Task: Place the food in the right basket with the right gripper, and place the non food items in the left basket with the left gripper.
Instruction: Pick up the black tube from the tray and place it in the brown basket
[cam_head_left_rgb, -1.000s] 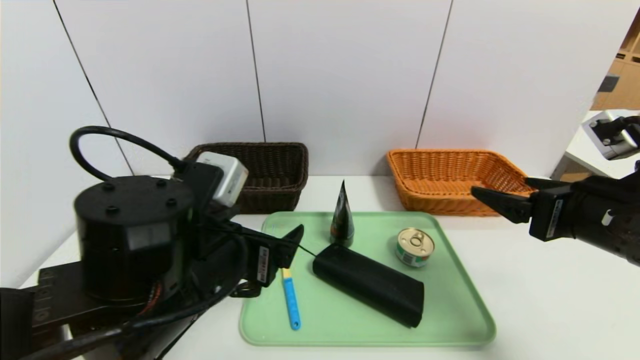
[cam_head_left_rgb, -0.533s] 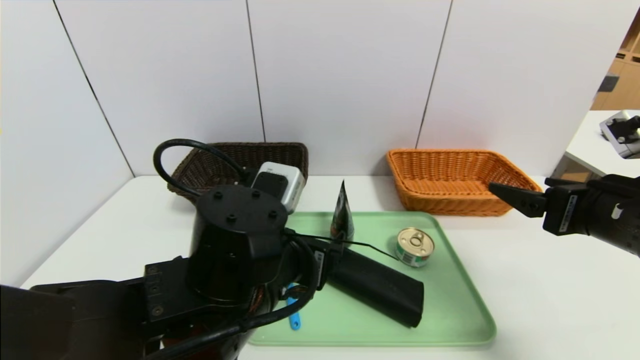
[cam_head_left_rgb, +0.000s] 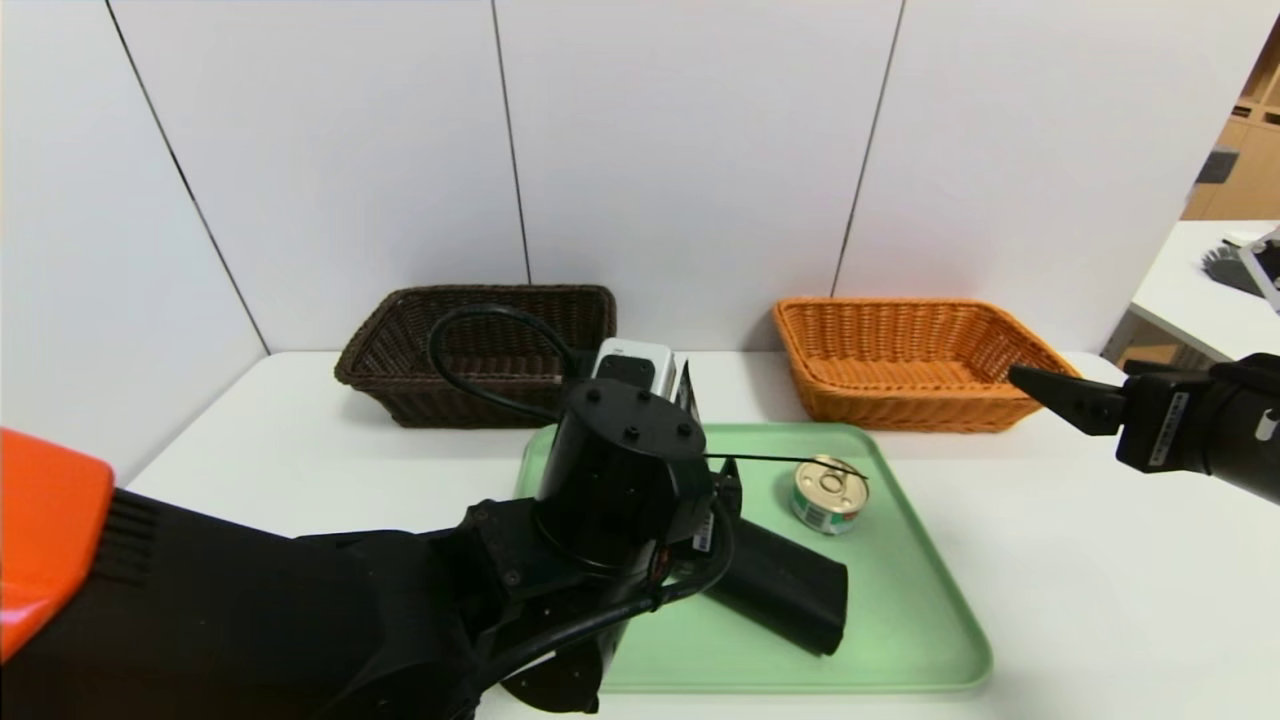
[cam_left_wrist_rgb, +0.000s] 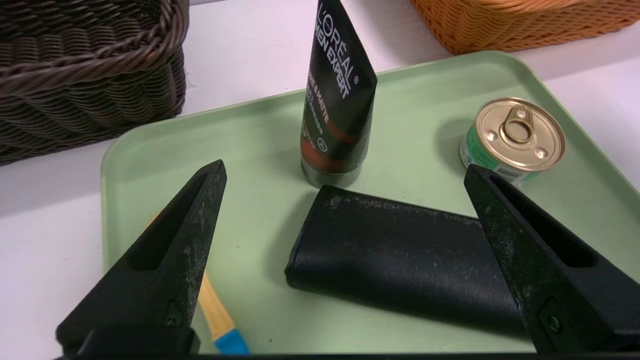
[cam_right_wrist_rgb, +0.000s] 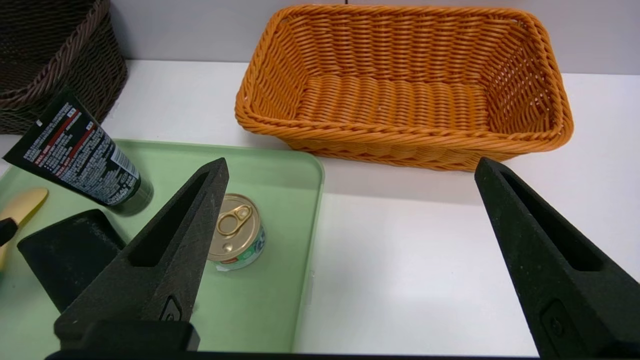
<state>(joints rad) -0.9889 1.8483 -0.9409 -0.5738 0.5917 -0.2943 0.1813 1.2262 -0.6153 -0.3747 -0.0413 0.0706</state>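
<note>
Swung right over the green tray since the earlier frame with the left gripper, fingers wide apart; drawn farther right with the right gripper, also spread. See between the left fingers one black case, long axis slanting far-left to near-right; beyond, one upright tube; left, one spoon; right, one tin can, lid up. Find one dark basket far left, one orange basket far right.

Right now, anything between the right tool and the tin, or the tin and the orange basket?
Nothing visible blocks the right tool from the tin; only the tray's low rim lies between tin and orange basket.
</note>
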